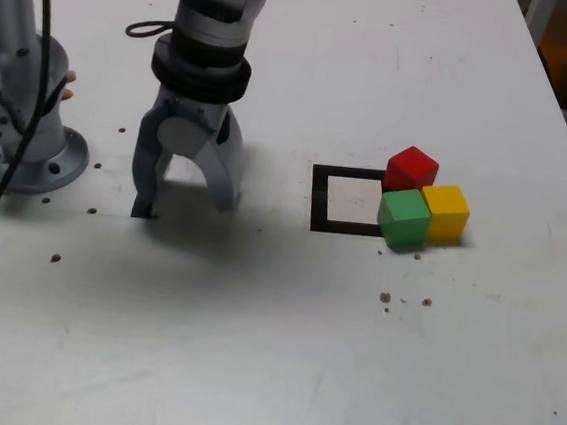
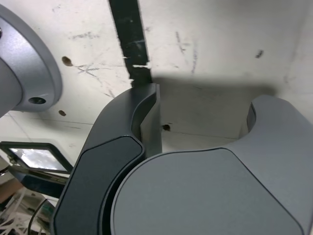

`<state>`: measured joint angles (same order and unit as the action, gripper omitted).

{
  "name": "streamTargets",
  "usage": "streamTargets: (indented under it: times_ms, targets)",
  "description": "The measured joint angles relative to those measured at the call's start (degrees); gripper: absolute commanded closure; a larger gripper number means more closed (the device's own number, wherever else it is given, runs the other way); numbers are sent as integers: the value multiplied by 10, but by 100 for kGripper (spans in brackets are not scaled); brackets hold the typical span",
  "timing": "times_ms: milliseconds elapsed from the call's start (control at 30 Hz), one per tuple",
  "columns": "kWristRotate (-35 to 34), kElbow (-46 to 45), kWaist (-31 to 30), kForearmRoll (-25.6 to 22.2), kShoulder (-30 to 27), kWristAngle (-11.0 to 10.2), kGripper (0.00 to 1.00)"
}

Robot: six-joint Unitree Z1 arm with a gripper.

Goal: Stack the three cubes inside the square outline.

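- We see the tool (image 1: 186, 201) at centre left of the exterior view, pointing down at the white counter (image 1: 250, 350), its jaws spread wide with nothing between them.
- One fingertip (image 1: 144, 204) sits at or just above a short black strip mark (image 1: 141, 215); we cannot tell whether it touches.
- The wrist view shows the same strip mark (image 2: 129, 39) running up the frame beyond the tool (image 2: 205, 112), with bare counter showing in the gap between the jaws.
- The square outline (image 1: 350, 201) lies right of centre in the exterior view, well apart from the tool; its white centre holds no cube.
- The three cubes cluster at the outline's right side in the exterior view, tight together.
- The red cube (image 1: 411, 169) is farthest back, by the outline's upper right corner.
- The green cube (image 1: 403, 219) is in front, overlapping the outline's lower right corner.
- The yellow cube (image 1: 446, 211) is just right of the green one, outside the outline.
- The arm's base (image 1: 28, 148) stands at the left edge of the frame.
- Small dark specks (image 1: 386, 298) dot the counter below the cubes.
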<state>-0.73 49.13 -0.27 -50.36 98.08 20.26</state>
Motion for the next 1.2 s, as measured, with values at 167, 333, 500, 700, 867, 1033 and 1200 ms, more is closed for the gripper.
streamTargets:
  times_ms: [167,333,500,700,867,1033,1200]
  targets:
    - [-13,39,0,-25,0,-22,32]
    - [-39,105,0,-75,0,-48,32]
    - [-59,197,0,-131,9,-62,32]
    - [-77,302,0,-171,39,-68,32]
    - [-101,380,0,-214,70,-81,32]
    - [-129,452,0,-244,98,-93,32]
    - [-160,506,2,-260,129,-100,31]
